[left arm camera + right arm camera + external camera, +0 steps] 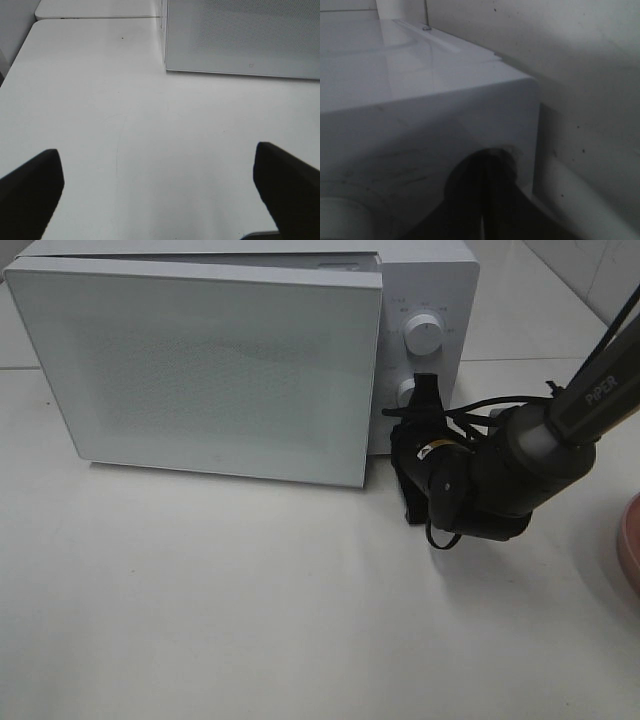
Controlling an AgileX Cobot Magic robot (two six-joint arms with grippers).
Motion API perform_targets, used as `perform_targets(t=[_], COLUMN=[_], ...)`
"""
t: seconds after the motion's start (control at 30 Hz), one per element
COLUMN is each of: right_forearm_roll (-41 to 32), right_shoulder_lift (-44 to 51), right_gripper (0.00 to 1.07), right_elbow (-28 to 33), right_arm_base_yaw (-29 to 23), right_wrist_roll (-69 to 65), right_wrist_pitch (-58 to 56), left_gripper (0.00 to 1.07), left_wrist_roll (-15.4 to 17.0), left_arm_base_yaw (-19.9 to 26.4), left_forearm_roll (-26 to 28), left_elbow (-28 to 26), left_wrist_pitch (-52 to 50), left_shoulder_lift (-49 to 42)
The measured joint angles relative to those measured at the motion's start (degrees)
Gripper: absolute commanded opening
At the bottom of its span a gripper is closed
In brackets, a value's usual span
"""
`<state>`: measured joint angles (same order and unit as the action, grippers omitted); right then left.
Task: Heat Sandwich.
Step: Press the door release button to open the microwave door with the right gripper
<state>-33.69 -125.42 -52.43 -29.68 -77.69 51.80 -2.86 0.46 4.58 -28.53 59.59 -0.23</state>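
No sandwich in any of your views. It's not on the table (250, 620), and not on the sliver of pink plate (630, 540) well off to the right of your right gripper (425, 390). It may sit behind the microwave door (200, 370), but you can't confirm that.

Right gripper's fingers are pressed together with nothing between them. The tips are against the control panel at the lower knob (404, 392), with the upper knob (423, 337) just beyond and the door's free edge just to their left. That door looks ajar to me, its edge standing proud of the microwave (430, 280) body.

Here's the risk. Prod or twist that knob with closed tips and they may skid off its round face and scrape the panel. If the door isn't latched, turning the timer heats nothing. Push too hard and the whole oven could slide back. The door edge beside your fingers could also snag them.

Left gripper (157, 170) is spread wide and empty over the table, the door ahead of it, well out of the action.
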Motion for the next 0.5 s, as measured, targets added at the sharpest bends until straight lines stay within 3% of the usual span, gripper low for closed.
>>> perform_targets(t=[0.5], right_forearm_roll=[-1.6], right_shoulder_lift=[-0.17], right_gripper=[0.0], right_elbow=[-0.57], right_arm_base_yaw=[-0.23], right_wrist_roll=[1.6], right_wrist_pitch=[-0.11], left_gripper=[0.98], left_wrist_roll=[-0.06], left_arm_base_yaw=[0.0], left_forearm_roll=[0.0], left_elbow=[0.0], left_wrist_pitch=[0.0], left_shoulder_lift=[0.0])
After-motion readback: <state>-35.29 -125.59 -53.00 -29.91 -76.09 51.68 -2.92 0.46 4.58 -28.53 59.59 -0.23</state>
